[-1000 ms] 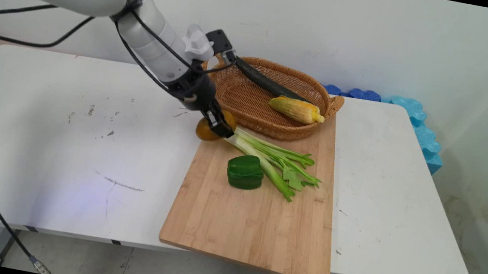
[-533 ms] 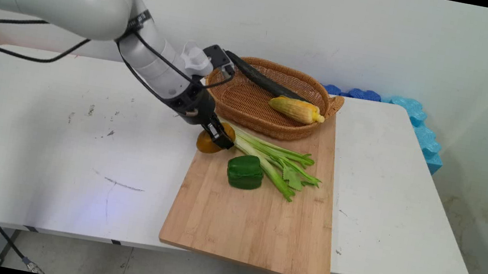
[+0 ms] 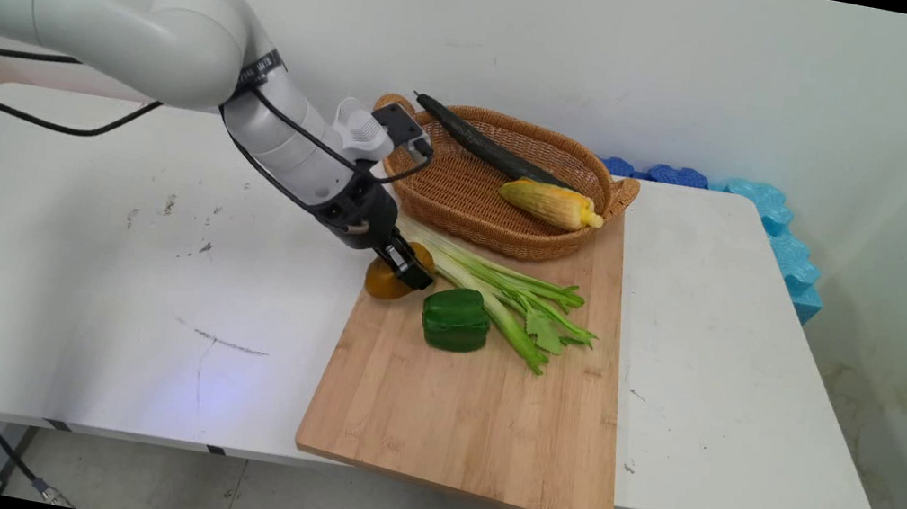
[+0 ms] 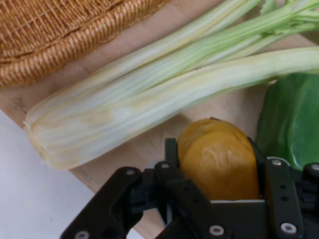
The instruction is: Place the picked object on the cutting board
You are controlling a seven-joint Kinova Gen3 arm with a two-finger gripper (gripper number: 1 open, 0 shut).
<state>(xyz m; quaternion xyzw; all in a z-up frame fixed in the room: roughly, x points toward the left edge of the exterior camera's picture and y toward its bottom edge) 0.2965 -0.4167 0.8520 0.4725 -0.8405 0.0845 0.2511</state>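
My gripper [image 3: 405, 270] is shut on a yellow-brown potato [image 3: 384, 282] at the left edge of the wooden cutting board [image 3: 475, 404]. In the hand view the potato [image 4: 219, 159] sits clamped between the black fingers [image 4: 276, 184], just above the board. A bunch of celery [image 3: 502, 290] lies right behind it, its pale base [image 4: 60, 134] close to the potato. A green bell pepper [image 3: 455, 319] rests on the board just right of the gripper, seen as the green pepper [image 4: 291, 119] at the right of the hand view.
A wicker basket [image 3: 462, 201] stands at the board's far end, holding a corn cob [image 3: 551, 203] and a dark cucumber [image 3: 480, 142]. Its woven rim [image 4: 65, 45] fills the hand view's top left. Blue foam pieces [image 3: 772, 223] lie at the table's back right.
The gripper has lowered the potato toward the board, at the board's left edge. Celery, pepper and basket have stayed put.
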